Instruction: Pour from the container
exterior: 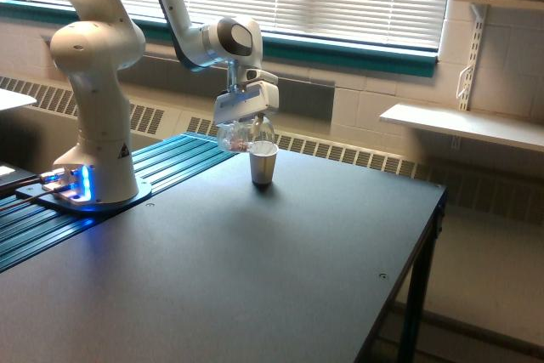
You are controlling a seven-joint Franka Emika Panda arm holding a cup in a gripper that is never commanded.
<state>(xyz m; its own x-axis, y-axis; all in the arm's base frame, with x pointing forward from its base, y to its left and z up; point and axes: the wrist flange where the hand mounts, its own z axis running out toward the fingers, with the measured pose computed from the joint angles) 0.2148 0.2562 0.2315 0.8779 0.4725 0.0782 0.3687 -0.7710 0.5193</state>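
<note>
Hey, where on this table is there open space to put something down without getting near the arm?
The dark tabletop is bare from the white paper cup forward to the near edge and across to the exterior view's right edge. It is crowded only at the back, where the end effector holds the clear container by the cup, and around the robot base.

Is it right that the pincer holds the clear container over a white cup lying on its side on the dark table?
Not quite. The exterior view shows the cup standing upright on the table, not lying on its side. The rest holds: the pincer holds the clear container just above the cup's rim, toward the exterior view's left.
</note>
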